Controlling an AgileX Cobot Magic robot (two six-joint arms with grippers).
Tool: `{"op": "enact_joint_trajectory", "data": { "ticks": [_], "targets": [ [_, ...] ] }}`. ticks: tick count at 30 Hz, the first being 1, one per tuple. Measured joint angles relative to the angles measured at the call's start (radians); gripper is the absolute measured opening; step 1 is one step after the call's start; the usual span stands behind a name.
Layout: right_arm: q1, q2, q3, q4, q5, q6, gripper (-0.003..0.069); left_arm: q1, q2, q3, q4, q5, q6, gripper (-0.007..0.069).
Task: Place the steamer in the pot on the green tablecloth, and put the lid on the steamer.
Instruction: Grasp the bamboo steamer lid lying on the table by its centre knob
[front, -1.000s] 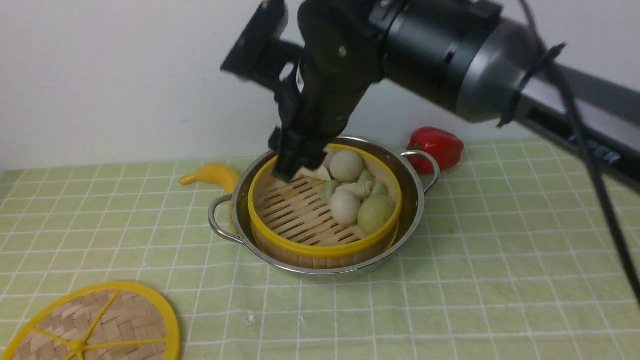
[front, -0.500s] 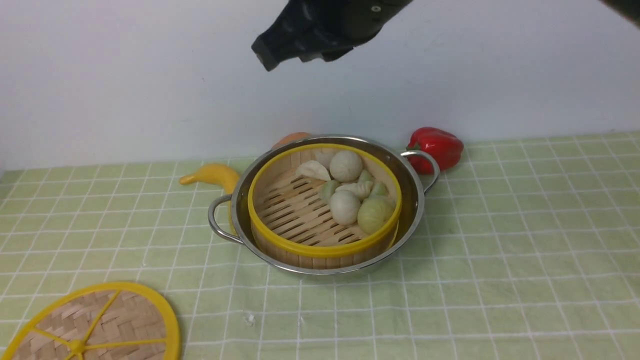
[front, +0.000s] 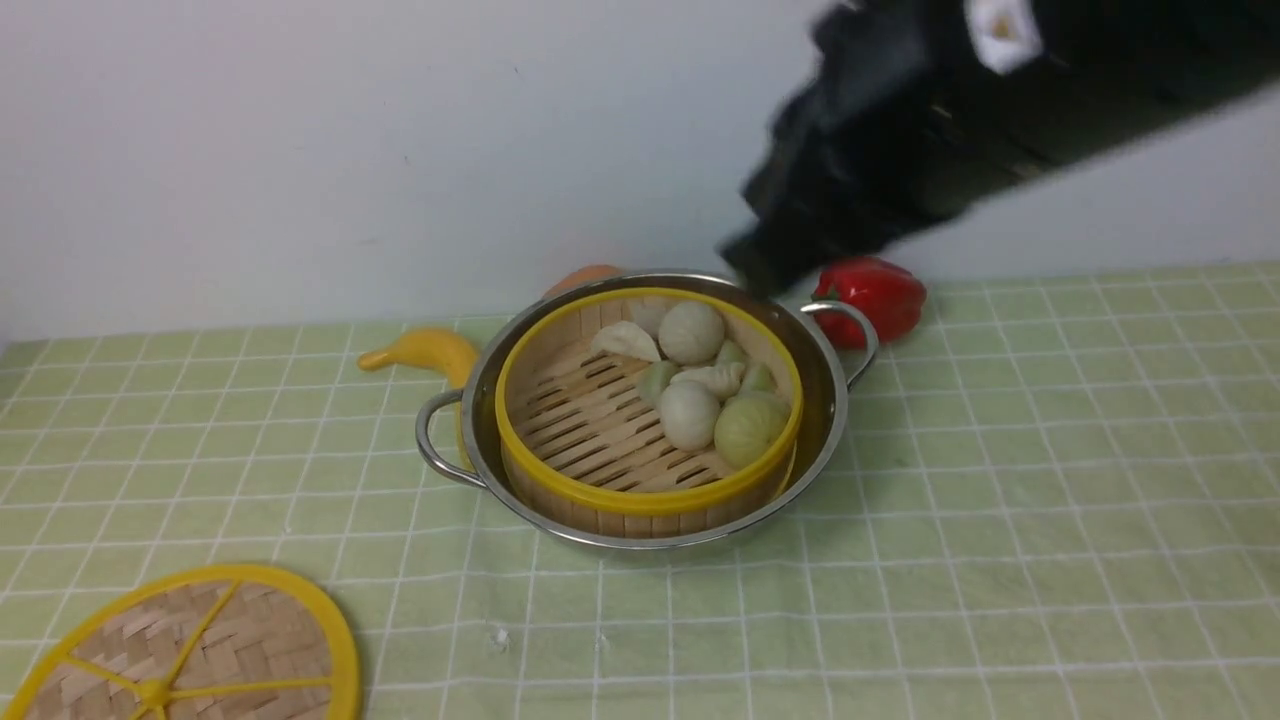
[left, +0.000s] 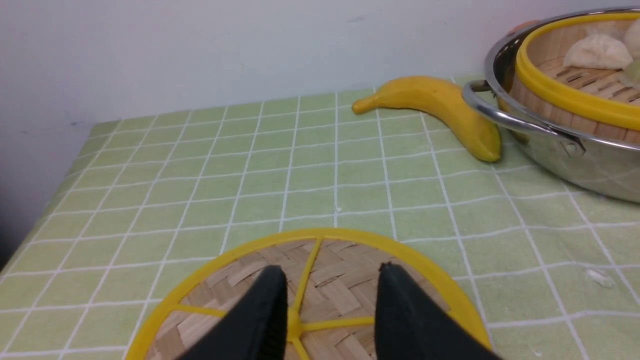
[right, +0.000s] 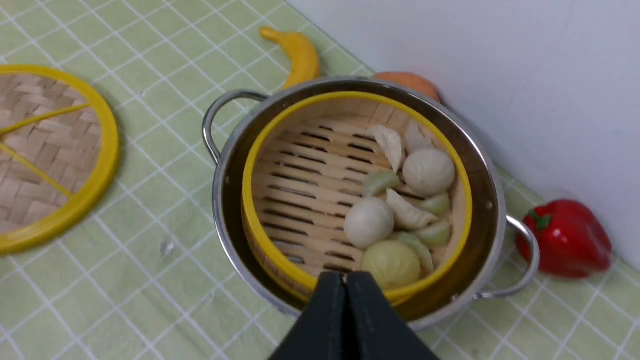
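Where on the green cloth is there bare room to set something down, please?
The widest free patch of the green tablecloth lies right of the pot, in front of the red pepper. The strip before the pot is bare too, and so is the stretch between the banana and the lid. Behind the pot, along the wall, it is crowded.

light: bright, even | shadows: faint | blur: right arm smeared

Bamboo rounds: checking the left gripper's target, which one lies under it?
The lid, the flat woven disc beneath the open left gripper; the steamer sits apart in the pot.
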Motion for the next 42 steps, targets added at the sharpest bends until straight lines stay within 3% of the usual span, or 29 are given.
{"op": "enact_joint_trajectory", "data": {
  "ticks": [1, 2, 3, 6, 9, 14, 17, 25, 33, 42],
  "targets": [
    [-0.004, -0.016, 0.021, -0.001, 0.000, 0.000, 0.0003, 0.000, 0.000, 0.000, 0.000, 0.000, 0.000, 0.0243],
    [-0.059, -0.170, 0.233, -0.011, -0.129, 0.034, 0.0006, 0.000, 0.000, 0.000, 0.000, 0.000, 0.000, 0.0243],
    [-0.059, -0.170, 0.233, -0.011, -0.129, 0.034, 0.0006, 0.000, 0.000, 0.000, 0.000, 0.000, 0.000, 0.0243],
    [-0.217, -0.438, 0.574, -0.025, -0.371, 0.123, 0.0013, 0.000, 0.000, 0.000, 0.000, 0.000, 0.000, 0.0243],
    [-0.344, -0.621, 0.779, -0.031, -0.528, 0.188, 0.0018, 0.000, 0.000, 0.000, 0.000, 0.000, 0.000, 0.0243],
    [-0.552, -0.934, 1.097, -0.113, -0.723, 0.212, 0.0031, 0.000, 0.000, 0.000, 0.000, 0.000, 0.000, 0.0243],
    [-0.626, -1.066, 1.241, -0.139, -0.788, 0.219, 0.0039, 0.000, 0.000, 0.000, 0.000, 0.000, 0.000, 0.0243],
    [-0.659, -1.256, 1.419, -0.139, -0.786, 0.224, 0.0055, 0.000, 0.000, 0.000, 0.000, 0.000, 0.000, 0.0243],
    [-0.659, -1.322, 1.422, -0.102, -0.588, 0.239, 0.0069, 0.000, 0.000, 0.000, 0.000, 0.000, 0.000, 0.0243],
    [-0.659, -1.322, 1.422, -0.086, -0.580, 0.242, 0.0090, 0.000, 0.000, 0.000, 0.000, 0.000, 0.000, 0.0243]
  ]
}}
